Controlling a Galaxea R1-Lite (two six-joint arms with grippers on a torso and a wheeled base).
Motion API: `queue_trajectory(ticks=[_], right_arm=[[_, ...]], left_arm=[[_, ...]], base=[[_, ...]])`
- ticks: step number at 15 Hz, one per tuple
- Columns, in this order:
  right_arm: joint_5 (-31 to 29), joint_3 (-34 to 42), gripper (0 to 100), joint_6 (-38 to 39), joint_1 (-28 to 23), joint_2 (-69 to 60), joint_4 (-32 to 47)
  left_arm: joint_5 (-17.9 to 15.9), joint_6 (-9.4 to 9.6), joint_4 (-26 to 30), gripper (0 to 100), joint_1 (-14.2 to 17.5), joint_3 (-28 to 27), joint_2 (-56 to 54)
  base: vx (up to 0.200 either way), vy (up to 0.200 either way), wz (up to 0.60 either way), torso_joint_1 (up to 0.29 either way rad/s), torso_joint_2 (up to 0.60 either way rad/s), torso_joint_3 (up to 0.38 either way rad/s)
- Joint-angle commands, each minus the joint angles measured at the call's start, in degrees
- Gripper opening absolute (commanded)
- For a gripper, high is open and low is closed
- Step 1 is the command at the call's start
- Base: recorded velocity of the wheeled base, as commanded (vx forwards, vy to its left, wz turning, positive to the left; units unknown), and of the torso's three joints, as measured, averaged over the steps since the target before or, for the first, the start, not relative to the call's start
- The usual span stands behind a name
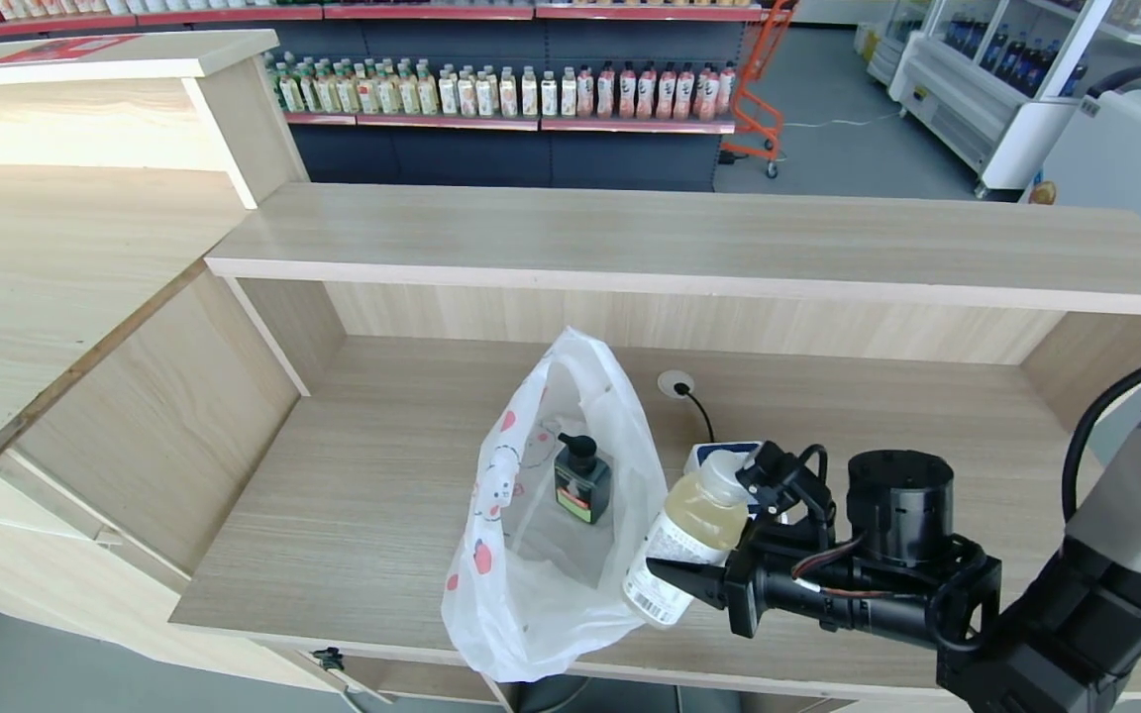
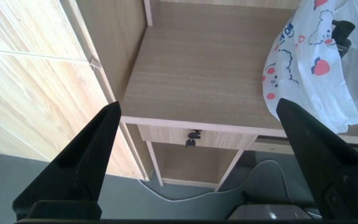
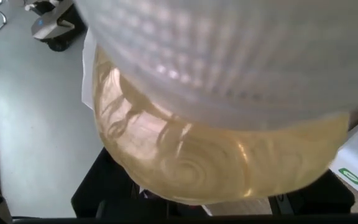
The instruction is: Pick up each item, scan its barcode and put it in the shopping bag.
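A black cable (image 1: 699, 414) is fed through a round grommet (image 1: 675, 383) in the light wood counter (image 1: 353, 495), and behind its raised ledge (image 1: 689, 238) rows of bottled drinks (image 1: 501, 91), an orange trolley (image 1: 759, 89) and what's probably a drinks cooler (image 1: 986, 89) can be seen.

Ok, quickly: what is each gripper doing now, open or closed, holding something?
Left gripper: open, holding nothing.
Right gripper: closed on the yellow drink bottle.

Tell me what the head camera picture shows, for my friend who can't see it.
The right arm's jaws hold a tilted bottle of pale yellow drink beside an open white shopping bag on a wooden counter. A dark pump bottle stands inside the bag. Behind the counter, shop shelves carry rows of drink bottles.
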Motion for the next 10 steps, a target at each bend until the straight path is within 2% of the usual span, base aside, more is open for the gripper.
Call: queue_trajectory(ticks=[1,5,10], right_arm=[[1.61,-1.92,0,0.18,-0.64,1.44,0.09],[6.53,-3.85,0,0.01,-2.13,4.16,-1.05],[7.59,-6.05,0,-1.31,-3.89,8.03,-3.42]], left_arm=[[0.04,0.02,0.00,100,0.00,0.00,-0.02],[0.04,0.02,0.00,100,0.00,0.00,-0.02],[0.04,0.02,0.00,100,0.00,0.00,-0.02]], base=[[0.000,0.000,0.00,0.000,0.00,0.000],[0.000,0.000,0.00,0.000,0.00,0.000],[0.000,0.000,0.00,0.000,0.00,0.000]])
